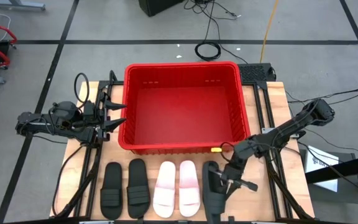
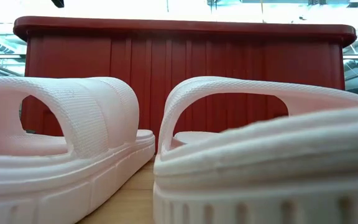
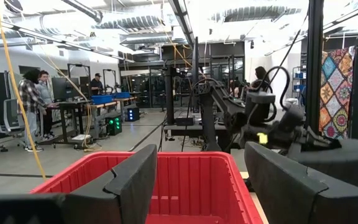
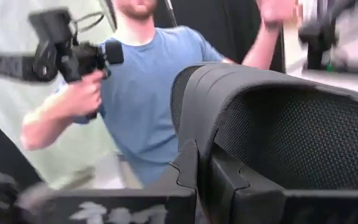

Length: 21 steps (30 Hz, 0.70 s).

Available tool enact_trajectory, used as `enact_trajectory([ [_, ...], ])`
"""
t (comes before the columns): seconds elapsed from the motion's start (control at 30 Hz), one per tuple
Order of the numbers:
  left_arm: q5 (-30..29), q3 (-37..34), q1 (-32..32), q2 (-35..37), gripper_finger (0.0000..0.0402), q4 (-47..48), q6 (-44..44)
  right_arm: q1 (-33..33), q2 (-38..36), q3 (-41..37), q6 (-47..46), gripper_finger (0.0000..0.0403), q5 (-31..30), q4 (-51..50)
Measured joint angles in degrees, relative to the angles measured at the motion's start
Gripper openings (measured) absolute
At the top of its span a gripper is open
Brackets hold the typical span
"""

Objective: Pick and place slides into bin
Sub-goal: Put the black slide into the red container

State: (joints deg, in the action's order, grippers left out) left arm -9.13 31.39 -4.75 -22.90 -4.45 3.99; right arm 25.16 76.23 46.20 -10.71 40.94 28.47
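Note:
The red bin (image 1: 182, 106) stands mid-table; it also shows in the low view (image 2: 185, 68). Near the front edge lie two black slides (image 1: 124, 188), and two pale pink slides (image 1: 178, 188) (image 2: 73, 143), soles down; beside them is another black slide (image 1: 212, 190). My right gripper (image 1: 229, 176) is shut on that black slide (image 4: 291, 130). My left gripper (image 1: 114, 115) is open and empty beside the bin's left wall (image 3: 166, 180). My right gripper pinches the edge of the black slide's ribbed strap (image 4: 191, 124) between its two fingers (image 4: 229, 186). It comes from the table's right-far side, slanting down. The slide is lifted clear of the table.
A person in a blue shirt (image 4: 148, 81) stands past the near edge, holding a dark device. Metal frame rails (image 1: 95, 162) run along both sides of the wooden tabletop. Bare table lies right of the bin (image 1: 272, 106).

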Motion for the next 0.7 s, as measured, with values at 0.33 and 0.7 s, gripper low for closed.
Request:
enact_trajectory([
  [0.33,0.00,-0.02,0.02,0.00,0.0250,0.03,-0.02,-5.45,-1.43,3.06,19.36,0.0004,-7.98,-0.17],
  [0.7,0.00,-0.02,0.02,0.00,0.0250,0.50,0.00,-20.34,-14.66,3.08,25.08,0.0004,-13.19,-6.10],
])
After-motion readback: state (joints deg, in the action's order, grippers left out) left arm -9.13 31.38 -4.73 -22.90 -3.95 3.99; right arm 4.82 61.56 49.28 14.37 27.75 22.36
